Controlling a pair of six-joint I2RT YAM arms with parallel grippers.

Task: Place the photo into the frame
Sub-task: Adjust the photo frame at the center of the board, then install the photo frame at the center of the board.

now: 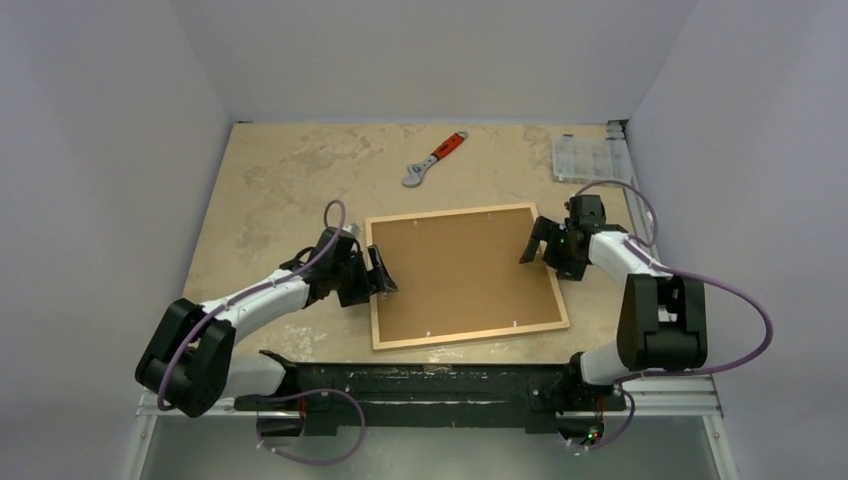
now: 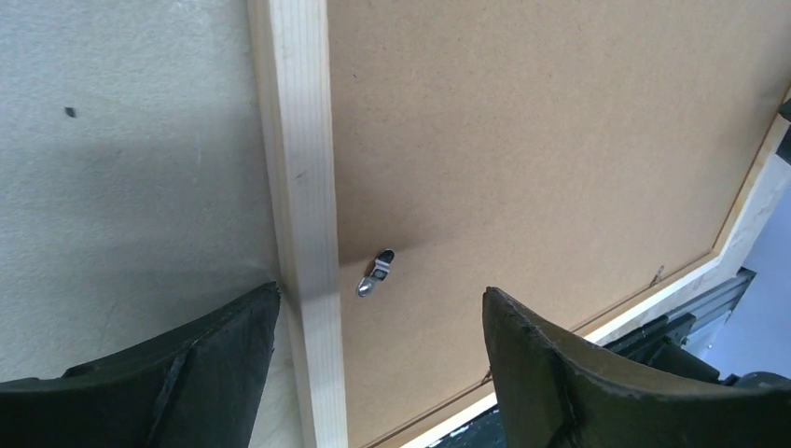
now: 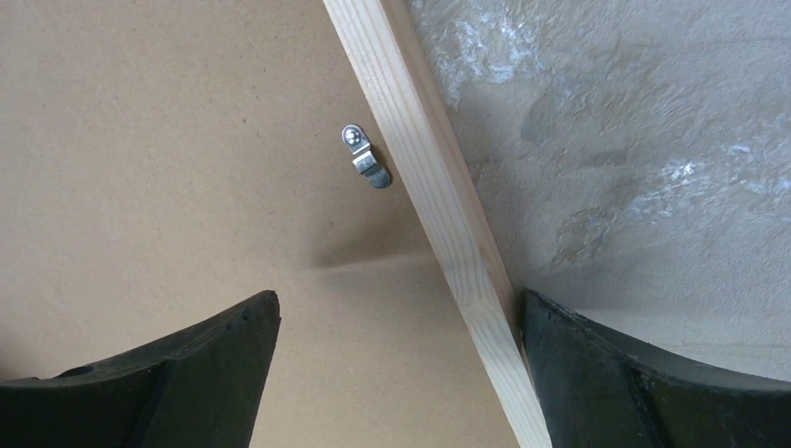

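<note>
The frame [image 1: 470, 334], thin light wood strips, lies flat mid-table with a plain brown backing board [image 1: 460, 272] filling it. The photo is hidden. My left gripper [image 1: 383, 272] is open at the frame's left side. In the left wrist view this gripper [image 2: 381, 291] straddles the wood strip [image 2: 298, 168], with a small metal clip [image 2: 377, 273] on the board just ahead. My right gripper [image 1: 540, 245] is open at the frame's right side. Its wrist view shows the gripper [image 3: 399, 295] astride the strip [image 3: 420, 159], the outer finger close against the wood, another clip [image 3: 364, 155] ahead.
A wrench with a red handle [image 1: 434, 158] lies on the table behind the frame. A clear plastic compartment box [image 1: 590, 157] sits at the back right corner. Grey walls close in the table on three sides. The arms' black mounting rail [image 1: 430, 385] runs along the near edge.
</note>
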